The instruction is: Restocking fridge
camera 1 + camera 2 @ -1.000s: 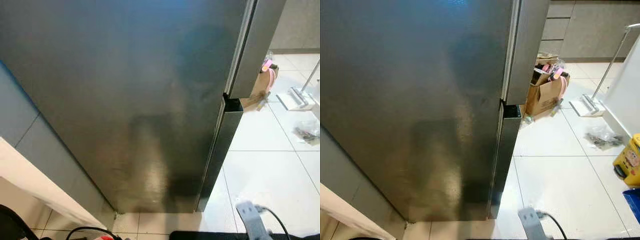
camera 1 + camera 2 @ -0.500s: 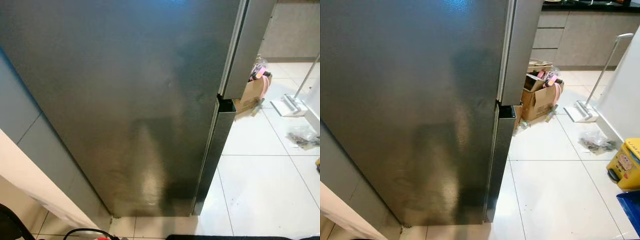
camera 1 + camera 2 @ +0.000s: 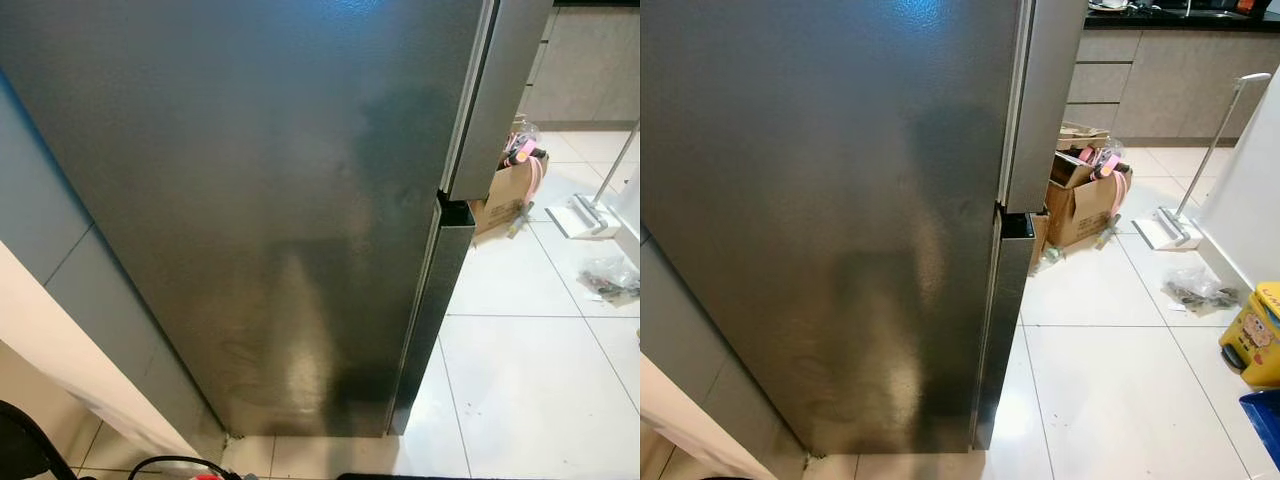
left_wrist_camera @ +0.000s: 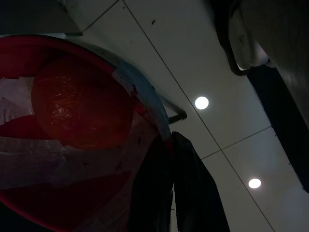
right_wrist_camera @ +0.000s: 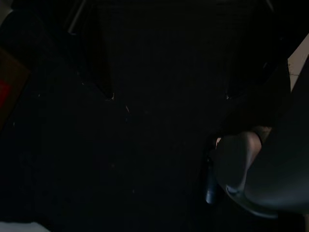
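The right arm seen low a second ago has dropped away; the fridge (image 3: 260, 200) stands shut, close ahead. The left gripper (image 4: 178, 193) is clenched on a red container (image 4: 72, 135); the right gripper's state cannot be told. Restocking awaits door opening.

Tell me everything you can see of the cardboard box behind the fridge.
The cardboard box is brown, plain corrugated card, and stands upright on the white tiled floor just past the fridge corner, in front of the grey cabinets. Its top flaps are open and it is stuffed with mixed items, some pink, that poke above the rim. A pink loop hangs down its right side. Its left part is hidden by the fridge. A floor mop rests to its right, apart from it.
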Controlling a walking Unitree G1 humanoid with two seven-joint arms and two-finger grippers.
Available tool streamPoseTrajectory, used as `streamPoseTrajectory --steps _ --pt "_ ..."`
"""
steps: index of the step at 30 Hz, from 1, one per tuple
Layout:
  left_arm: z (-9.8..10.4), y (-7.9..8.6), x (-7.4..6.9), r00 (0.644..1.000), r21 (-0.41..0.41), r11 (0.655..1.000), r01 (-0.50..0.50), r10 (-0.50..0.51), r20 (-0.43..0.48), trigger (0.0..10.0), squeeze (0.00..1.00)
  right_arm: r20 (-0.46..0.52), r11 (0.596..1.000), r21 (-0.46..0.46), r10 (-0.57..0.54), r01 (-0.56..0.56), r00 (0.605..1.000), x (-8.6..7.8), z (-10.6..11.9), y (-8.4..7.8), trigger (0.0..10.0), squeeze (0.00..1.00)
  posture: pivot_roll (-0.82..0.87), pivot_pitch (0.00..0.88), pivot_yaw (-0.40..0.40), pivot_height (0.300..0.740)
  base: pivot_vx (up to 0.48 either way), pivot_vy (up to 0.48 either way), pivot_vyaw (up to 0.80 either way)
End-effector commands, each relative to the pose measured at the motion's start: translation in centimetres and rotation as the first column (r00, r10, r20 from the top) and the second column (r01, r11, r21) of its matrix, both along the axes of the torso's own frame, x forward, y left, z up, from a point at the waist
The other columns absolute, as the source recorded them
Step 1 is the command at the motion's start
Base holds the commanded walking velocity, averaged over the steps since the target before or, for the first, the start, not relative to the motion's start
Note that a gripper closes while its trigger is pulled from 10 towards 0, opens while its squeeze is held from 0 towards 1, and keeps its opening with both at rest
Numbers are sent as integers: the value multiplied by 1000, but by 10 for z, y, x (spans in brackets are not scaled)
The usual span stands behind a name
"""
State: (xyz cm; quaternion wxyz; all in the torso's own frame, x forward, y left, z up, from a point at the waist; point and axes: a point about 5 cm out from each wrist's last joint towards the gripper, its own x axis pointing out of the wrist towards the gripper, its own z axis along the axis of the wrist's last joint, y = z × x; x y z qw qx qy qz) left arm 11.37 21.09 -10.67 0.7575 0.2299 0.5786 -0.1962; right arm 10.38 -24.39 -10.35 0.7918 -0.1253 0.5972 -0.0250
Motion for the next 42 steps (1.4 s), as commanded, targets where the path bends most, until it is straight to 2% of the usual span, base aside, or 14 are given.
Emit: streamPoseTrajectory --steps 1,18,27,35,42 --pt "0 -3 4 1000 3 1000 9 -9 11 10000 0 2 1000 3 -4 4 1000 0 -1 2 10000 0 -12 0 6 740 0 0 0" --pt "-1 -4 1 1000 2 1000 22 -22 1 10000 0 -11 1000 11 -3 3 1000 -5 -3 7 10000 0 -19 0 13 740 0 298 0" --pt "0 -6 4 999 -4 999 44 -43 7 10000 0 -10 1000 17 -6 6 1000 -6 -4 9 10000 0 -18 0 19 740 0 0 0" --pt "0 -5 3 999 -2 999 45 -45 10 10000 0 -13 1000 18 -13 14 1000 -8 -4 10 10000 0 -22 0 24 740 0 -463 0" --pt "0 -5 4 999 1 999 48 -48 10 10000 0 -6 999 4 -42 43 999 -9 -4 7 10000 0 -25 0 24 740 0 0 0"
